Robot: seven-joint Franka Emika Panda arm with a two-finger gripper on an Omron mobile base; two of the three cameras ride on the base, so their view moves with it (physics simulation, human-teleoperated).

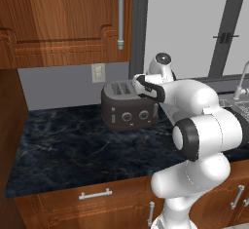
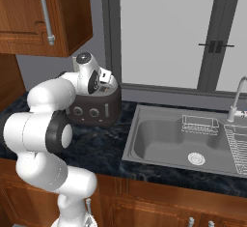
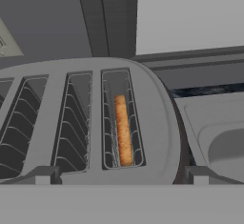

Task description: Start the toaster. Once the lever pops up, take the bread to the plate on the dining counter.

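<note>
— Toaster (image 1: 127, 107) first. Where is it?

— It sits on the black worktop (image 1: 73, 150), back by the grey wall (image 1: 58, 86). A sink (image 2: 185, 144) is on one side of it. Two silver knobs show on its front.

— And the bread (image 3: 123, 130)?

— Down in a slot. From the hand view it stands on its edge in the slot nearest the sink. Its golden top is low in the wires. The other slots I can see look bare.

— Where is the arm?

— It bends over the toaster. The hand hangs just above the top, over the sink end.

— What about the gripper (image 3: 121, 176)?

— Its two fingers stand wide apart. One fingertip (image 3: 43, 175) is far to one side in the hand view, and the other is far to the other side. The bread slot lies between them, a bit further on. They hold nothing.

— Do they touch the toaster?

— I cannot tell. They are very near its top.

— Anything else?

— A wooden cupboard (image 1: 63, 23) hangs above, and a big window (image 2: 164, 33) is behind the sink.
</note>
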